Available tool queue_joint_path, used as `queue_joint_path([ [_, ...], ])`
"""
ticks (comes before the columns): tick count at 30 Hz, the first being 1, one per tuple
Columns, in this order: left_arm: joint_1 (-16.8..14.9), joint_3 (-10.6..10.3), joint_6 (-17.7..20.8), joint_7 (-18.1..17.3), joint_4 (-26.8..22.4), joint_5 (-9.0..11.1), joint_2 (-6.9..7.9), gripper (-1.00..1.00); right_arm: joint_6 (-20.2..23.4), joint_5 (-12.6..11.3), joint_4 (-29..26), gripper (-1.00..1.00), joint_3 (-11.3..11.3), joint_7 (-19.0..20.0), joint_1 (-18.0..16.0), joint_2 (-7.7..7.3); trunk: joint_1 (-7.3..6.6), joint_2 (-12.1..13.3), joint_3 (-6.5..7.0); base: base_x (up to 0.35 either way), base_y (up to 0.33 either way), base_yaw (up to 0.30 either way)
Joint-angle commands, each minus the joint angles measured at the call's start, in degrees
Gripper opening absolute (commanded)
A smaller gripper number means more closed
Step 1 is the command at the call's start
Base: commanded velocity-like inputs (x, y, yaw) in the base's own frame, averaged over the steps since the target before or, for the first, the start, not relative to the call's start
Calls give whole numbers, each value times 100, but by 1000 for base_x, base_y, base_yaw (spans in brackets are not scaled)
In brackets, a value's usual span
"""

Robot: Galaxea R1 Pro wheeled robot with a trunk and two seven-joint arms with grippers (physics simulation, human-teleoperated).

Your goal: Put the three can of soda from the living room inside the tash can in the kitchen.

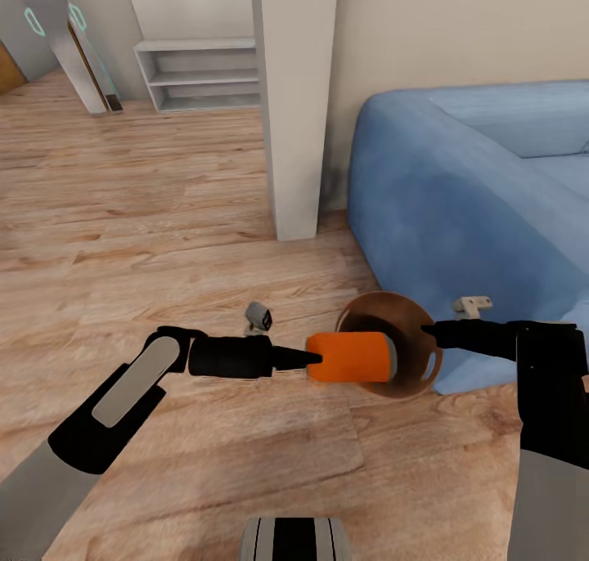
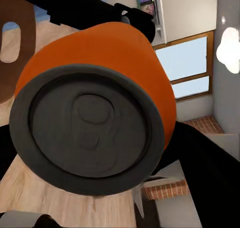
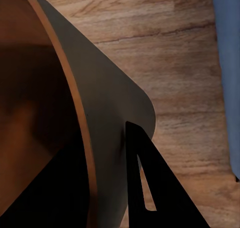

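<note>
Head view: orange can (image 1: 350,356) hides trash can (image 1: 413,373) mouth (partly).

A home living room: blue sofa (image 1: 483,209), wood floor (image 1: 164,242), white shelves (image 1: 200,74).

no readable text, labels or numbers

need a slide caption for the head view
Left hand holds an orange soda can at the brown bin gripped by the right hand.
</note>
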Motion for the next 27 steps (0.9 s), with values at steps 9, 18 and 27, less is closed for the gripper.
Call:
queue_joint_path([
  [9,-13,152,-25,2268,22,-18,-1132,-100,52,-81,-4,-100,10,17,-1,2,-1,0,0,0,0,0],
  [18,-10,156,12,3993,64,11,-2118,-100,52,-82,-1,-100,10,17,-1,2,-1,0,0,0,0,0],
  [27,-193,141,-14,5546,48,20,-2477,-100,52,-81,1,-100,10,17,-1,2,-1,0,0,0,0,0],
])
